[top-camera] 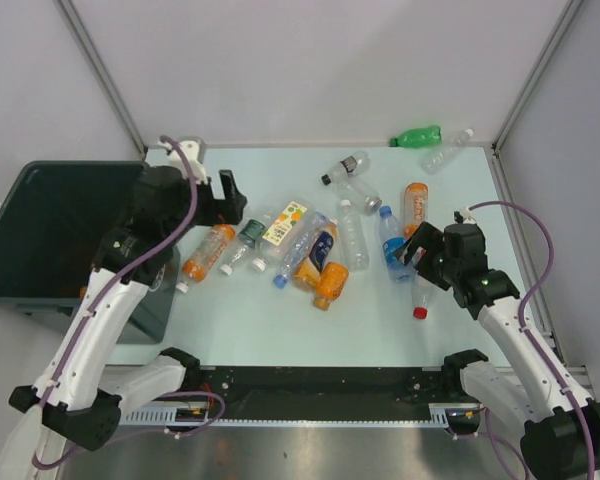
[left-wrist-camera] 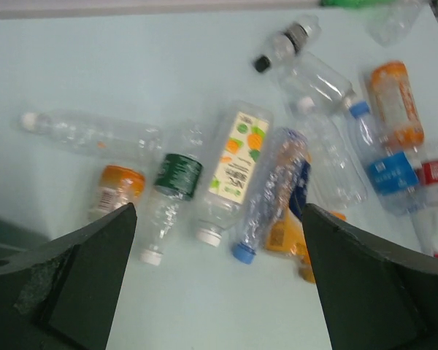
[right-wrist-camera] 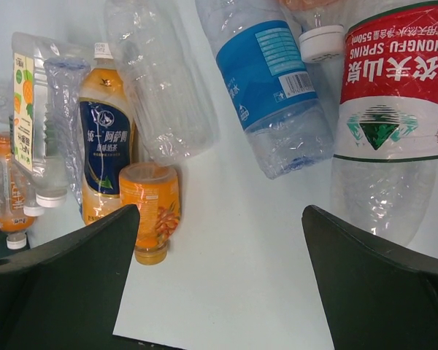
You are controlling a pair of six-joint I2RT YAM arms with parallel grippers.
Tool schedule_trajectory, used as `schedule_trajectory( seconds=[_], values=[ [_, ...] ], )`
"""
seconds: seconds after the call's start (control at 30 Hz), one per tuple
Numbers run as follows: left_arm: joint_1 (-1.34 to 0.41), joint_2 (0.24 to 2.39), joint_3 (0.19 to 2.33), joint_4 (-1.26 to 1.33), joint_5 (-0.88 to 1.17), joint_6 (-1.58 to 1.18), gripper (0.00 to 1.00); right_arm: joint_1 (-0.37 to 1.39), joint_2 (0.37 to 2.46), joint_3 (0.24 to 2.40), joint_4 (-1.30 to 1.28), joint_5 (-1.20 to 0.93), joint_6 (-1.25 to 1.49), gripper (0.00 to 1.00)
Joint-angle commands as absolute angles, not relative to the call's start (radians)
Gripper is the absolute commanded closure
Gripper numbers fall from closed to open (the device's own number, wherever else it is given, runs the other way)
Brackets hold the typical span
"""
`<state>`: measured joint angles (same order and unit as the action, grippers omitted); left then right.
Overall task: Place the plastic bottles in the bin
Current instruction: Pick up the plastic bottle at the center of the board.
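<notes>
Centrally, plastic bottles (top-camera: 300, 248) flat, long axes diagonal, caps near-left; left fingers (left-wrist-camera: 87, 277), right fingers (right-wrist-camera: 372, 284) spread, empty.

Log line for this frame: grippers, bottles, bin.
left gripper: open, empty | right gripper: open, empty | bottles: scattered on table | bin: at left, one bottle partly seen inside

Some fifteen plastic bottles (top-camera: 352, 235), one green bottle (top-camera: 415, 136) among them, one dark bin (top-camera: 40, 230), two robot arms (top-camera: 100, 312), one pale table (top-camera: 280, 330)

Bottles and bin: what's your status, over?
Left gripper open, empty. Right gripper open, empty. Plastic bottles scattered on table, one partly seen in bin. Nothing blocking.
</notes>
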<state>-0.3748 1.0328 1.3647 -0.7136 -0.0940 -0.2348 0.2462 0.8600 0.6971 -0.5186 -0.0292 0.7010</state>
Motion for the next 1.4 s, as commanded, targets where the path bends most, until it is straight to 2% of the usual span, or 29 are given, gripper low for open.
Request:
schedule_trajectory(
  seconds=[0.0, 0.27, 0.43, 0.7, 1.03, 1.37],
  values=[
    [-0.481, 1.011, 1.253, -0.6, -0.012, -0.25, 0.0, 0.242, 0.848, 0.703, -0.54, -0.032, 0.68, 0.0],
    [-0.77, 1.097, 1.072, -0.424, -0.021, -0.386, 0.0, 0.242, 0.831, 0.703, -0.583, -0.012, 0.653, 0.0],
    [-0.934, 1.297, 1.094, -0.371, -0.107, -0.491, 0.05, 0.242, 0.798, 0.701, -0.61, -0.023, 0.643, 0.0],
    [-1.002, 1.561, 1.216, -0.362, -0.15, -0.519, 0.19, 0.221, 0.787, 0.7, -0.624, -0.006, 0.621, 0.0],
    [-1.014, 1.749, 1.305, -0.429, -0.219, -0.497, 0.25, 0.215, 0.756, 0.658, -0.591, -0.037, 0.652, 0.0],
    [-1.014, 1.839, 1.301, -0.431, -0.262, -0.497, 0.24, 0.199, 0.784, 0.657, -0.569, -0.052, 0.649, 0.0]
  ],
)
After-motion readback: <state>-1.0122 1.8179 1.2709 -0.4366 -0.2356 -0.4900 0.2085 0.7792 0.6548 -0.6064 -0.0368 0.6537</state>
